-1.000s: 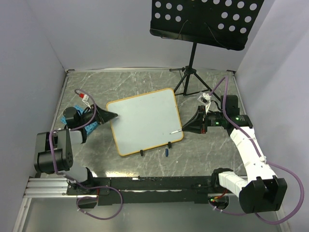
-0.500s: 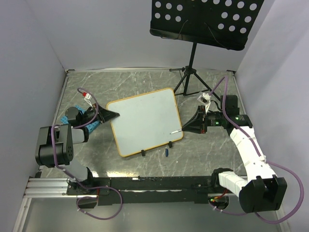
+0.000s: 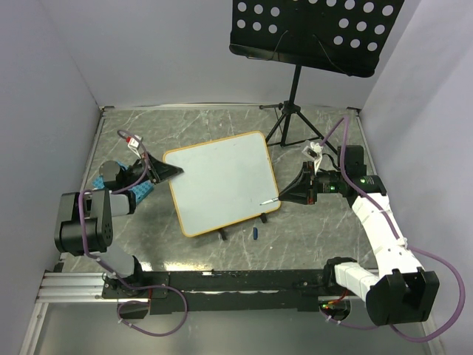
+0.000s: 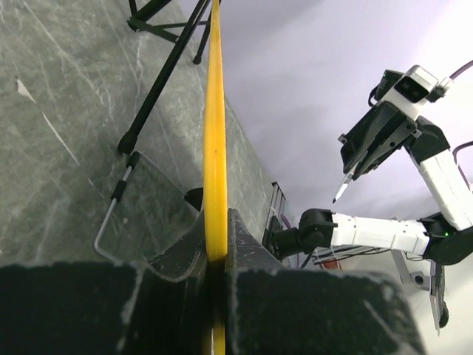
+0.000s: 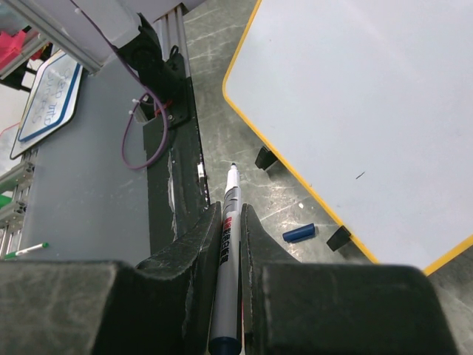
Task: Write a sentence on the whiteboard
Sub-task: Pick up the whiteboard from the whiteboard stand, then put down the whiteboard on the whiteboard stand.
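Observation:
The whiteboard [image 3: 222, 181] lies tilted in the middle of the table, its face bare white apart from a tiny dark mark [image 5: 360, 175]; no sentence shows on it. My left gripper [image 3: 173, 171] is shut on the board's left edge, and the left wrist view shows the orange-yellow frame [image 4: 215, 148] pinched between the jaws of that gripper [image 4: 216, 222]. At the board's right corner, my right gripper [image 3: 293, 194] is shut on a white marker [image 5: 229, 251]. The marker's bare tip [image 3: 263, 201] hangs over that corner. In the right wrist view the gripper [image 5: 230, 214] holds the marker above the table beside the board [image 5: 355, 103].
The marker's blue cap [image 3: 254, 234] lies by the board's near edge, between its black clip feet [image 3: 222, 235]. A black perforated music stand [image 3: 318, 33] on a tripod [image 3: 284, 126] stands at the back right. A blue object [image 3: 137, 194] lies under the left arm.
My left gripper has closed on the board's left edge, and the board has shifted slightly with that edge raised. The right arm and marker have not moved.

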You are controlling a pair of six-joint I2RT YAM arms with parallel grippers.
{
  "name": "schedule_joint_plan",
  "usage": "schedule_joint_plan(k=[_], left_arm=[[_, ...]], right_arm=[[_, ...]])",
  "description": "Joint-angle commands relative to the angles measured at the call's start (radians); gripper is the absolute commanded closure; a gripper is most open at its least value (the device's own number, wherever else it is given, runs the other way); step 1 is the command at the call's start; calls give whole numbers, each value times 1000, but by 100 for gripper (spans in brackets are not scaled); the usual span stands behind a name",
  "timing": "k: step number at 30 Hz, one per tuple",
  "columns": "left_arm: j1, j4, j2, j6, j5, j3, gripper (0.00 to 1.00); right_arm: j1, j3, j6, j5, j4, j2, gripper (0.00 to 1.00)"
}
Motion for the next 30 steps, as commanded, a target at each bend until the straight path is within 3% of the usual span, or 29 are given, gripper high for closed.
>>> schedule_joint_plan(k=[1, 3, 10, 17, 22, 30], left_arm=[[-16, 333, -65, -71, -42, 57, 99], [-21, 310, -97, -19, -45, 57, 99], [-58, 5, -216, 254, -80, 116, 99], [-159, 151, -220, 152, -169, 149, 99], [-249, 100, -224, 177, -269, 166, 99], [-398, -49, -328, 288, -490, 136, 99]], right_arm=[[-7, -1, -20, -23, 28, 4, 100], [-8, 1, -21, -23, 25, 7, 100], [-8, 9, -35, -28, 11, 8, 100], [-13, 32, -78, -43, -36, -5, 100], [-41, 94, -189, -77, -153, -11, 100], [-88, 257, -408, -63, -493, -7, 100]])
